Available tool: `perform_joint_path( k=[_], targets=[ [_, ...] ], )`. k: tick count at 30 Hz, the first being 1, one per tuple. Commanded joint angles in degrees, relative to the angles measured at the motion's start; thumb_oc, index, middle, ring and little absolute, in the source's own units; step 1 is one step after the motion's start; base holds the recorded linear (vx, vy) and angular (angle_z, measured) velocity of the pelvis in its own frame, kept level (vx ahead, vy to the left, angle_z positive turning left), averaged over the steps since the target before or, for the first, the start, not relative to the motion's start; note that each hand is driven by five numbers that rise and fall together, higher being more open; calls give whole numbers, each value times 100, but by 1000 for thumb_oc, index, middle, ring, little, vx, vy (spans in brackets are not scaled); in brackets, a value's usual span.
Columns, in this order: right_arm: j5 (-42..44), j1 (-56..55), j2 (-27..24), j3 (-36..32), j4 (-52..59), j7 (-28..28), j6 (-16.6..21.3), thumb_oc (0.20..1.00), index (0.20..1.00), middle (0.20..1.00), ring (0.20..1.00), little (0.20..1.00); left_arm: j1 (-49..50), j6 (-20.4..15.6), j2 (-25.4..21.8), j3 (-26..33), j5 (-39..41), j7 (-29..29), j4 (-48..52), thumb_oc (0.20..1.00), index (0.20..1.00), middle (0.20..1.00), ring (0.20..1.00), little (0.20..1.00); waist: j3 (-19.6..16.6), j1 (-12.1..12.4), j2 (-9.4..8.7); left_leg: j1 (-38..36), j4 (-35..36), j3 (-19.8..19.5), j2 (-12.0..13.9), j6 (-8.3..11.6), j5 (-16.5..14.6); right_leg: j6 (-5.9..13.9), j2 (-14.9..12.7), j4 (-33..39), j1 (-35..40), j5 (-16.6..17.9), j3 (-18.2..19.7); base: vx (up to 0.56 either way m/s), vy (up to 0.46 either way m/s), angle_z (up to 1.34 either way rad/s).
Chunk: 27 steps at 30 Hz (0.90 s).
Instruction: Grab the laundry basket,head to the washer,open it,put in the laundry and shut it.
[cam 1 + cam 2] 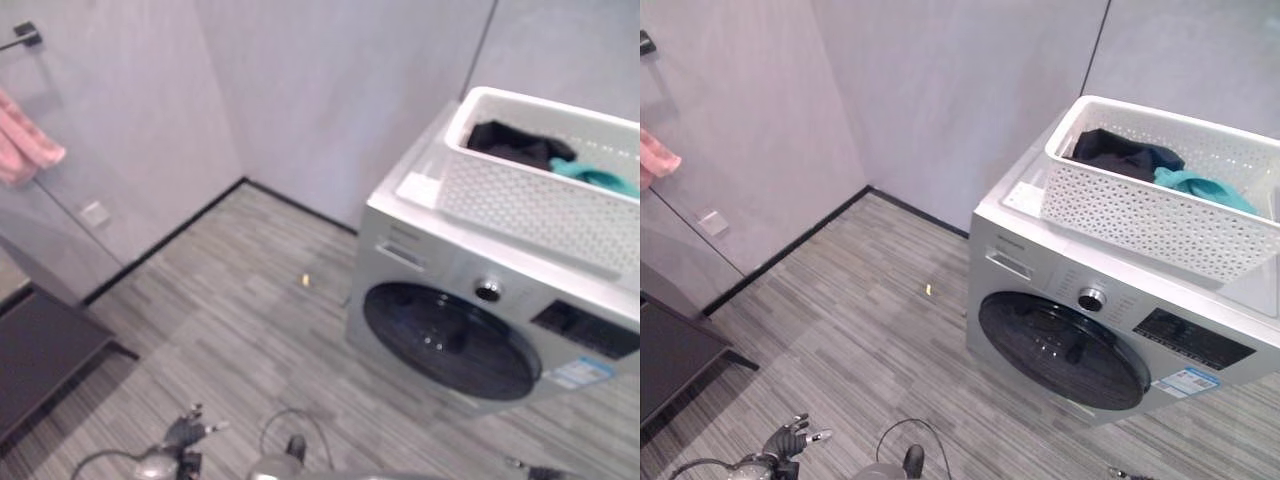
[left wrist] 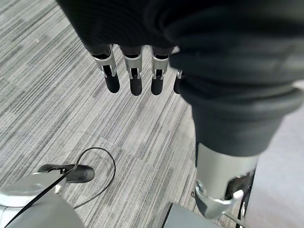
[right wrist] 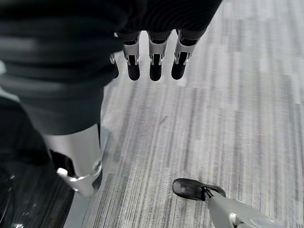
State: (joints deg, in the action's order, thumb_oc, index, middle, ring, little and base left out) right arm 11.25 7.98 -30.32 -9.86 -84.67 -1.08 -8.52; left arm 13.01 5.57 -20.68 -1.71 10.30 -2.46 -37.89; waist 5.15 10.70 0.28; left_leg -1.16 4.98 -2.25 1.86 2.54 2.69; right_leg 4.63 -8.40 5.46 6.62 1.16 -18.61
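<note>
1. The basket [image 1: 1160, 215] sits on top of the washer [image 1: 1110, 330], at the right of the room, with dark laundry [image 1: 1120, 152] and a teal piece [image 1: 1200, 188] inside it.
2. The washer's round door [image 1: 1065, 350] is closed and faces the near left floor.
3. The left hand [image 2: 135, 71] hangs over bare floor [image 1: 230, 300], fingers straight and loose, holding nothing.
4. The right hand [image 3: 152, 59] hangs the same way: fingers relaxed, empty.
5. The basket's long axis runs along the washer's top, from its left front corner toward the far right; its open side faces up.
6. My worry: the basket's near wall stands only a little back from the washer's front edge, so a knock while pulling the door could tip it forward and spill clothes.
7. Both hands are well apart from the door; a reach from this angle might miss its edge.
</note>
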Motion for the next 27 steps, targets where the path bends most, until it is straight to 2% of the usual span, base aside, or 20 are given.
perform_joint_path(
  k=[1,7,15,21,27],
  targets=[
    [-322,359,-727,386,-357,-85,47,1000,1000,1000,1000,1000,-147,-197,-13,-168,4,78,-102,1000,1000,1000,1000,1000,-212,113,87,304,-62,-181,186,26,-106,112,-120,-49,514,-601,-277,0,0,0],
    [-898,704,-1081,916,-145,-12,55,1000,1000,1000,1000,1000,-133,-256,-51,-222,-11,82,-66,1000,1000,1000,1000,1000,-196,135,50,277,-56,-172,202,32,-100,119,-123,-46,489,-555,-249,0,0,0],
    [-1825,1596,-1538,1990,306,238,41,1000,1000,1000,1000,1000,-128,-290,-116,-267,4,93,20,1000,1000,1000,1000,1000,-155,240,13,323,-84,-201,307,115,25,46,-4,-46,448,-615,-199,-49,-33,-1],
    [-2222,2092,-1584,2587,779,336,64,1000,1000,1000,1000,1000,-35,-298,-32,-192,167,136,-22,1000,1000,1000,1000,1000,-93,293,50,377,-101,-171,430,175,125,11,87,-46,394,-643,-96,-65,-29,-2],
    [-2437,2240,-1601,2869,1160,369,106,1000,1000,1000,1000,1000,58,-330,37,-151,300,171,10,1000,1000,1000,1000,1000,-63,301,71,396,-108,-171,464,192,182,-16,128,-46,403,-658,-66,-24,-20,-6]
  ],
)
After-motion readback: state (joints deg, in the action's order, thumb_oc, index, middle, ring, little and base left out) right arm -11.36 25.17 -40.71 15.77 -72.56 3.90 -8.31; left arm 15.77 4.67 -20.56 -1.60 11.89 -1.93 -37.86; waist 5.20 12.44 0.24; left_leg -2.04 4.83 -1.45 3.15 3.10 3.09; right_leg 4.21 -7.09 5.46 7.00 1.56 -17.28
